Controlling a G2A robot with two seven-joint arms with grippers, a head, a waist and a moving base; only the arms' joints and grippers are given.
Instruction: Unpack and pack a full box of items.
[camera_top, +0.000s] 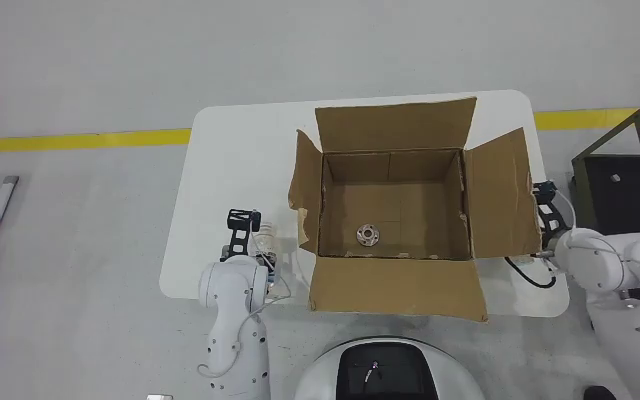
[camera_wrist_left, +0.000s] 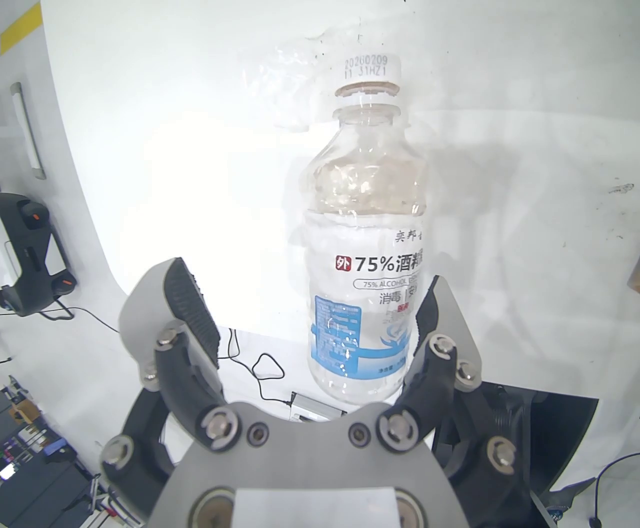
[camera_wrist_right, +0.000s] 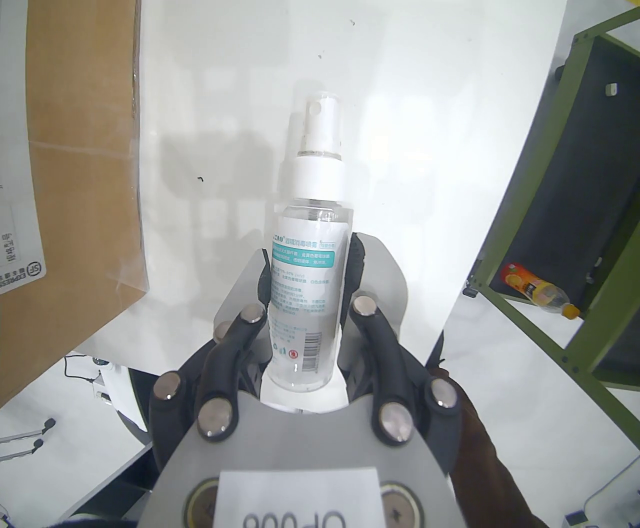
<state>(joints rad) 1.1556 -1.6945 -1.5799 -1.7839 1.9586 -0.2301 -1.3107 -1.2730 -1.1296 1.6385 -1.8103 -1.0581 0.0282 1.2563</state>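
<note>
— One white desk carries everything?
— Yes. An open cardboard box takes up its middle and right part, with all four flaps spread. The near flap reaches the desk's near edge, and the right flap comes close to the right edge.
— Room to move?
— A broad strip of white desk runs between the box's left flap and the desk's left edge. The right side has a narrow margin, and a green-framed rack stands on the floor just past it.
— The grippers?
— The left gripper is over that left strip, near the near edge. It is spread wide around a clear bottle. One finger touches the bottle and the other stands apart. The bottle rests on the desk. The right gripper sits just outside the right flap, clamped on a small spray bottle.
— Inside the box?
— A small round metal part lies on its floor, near the front wall.
</note>
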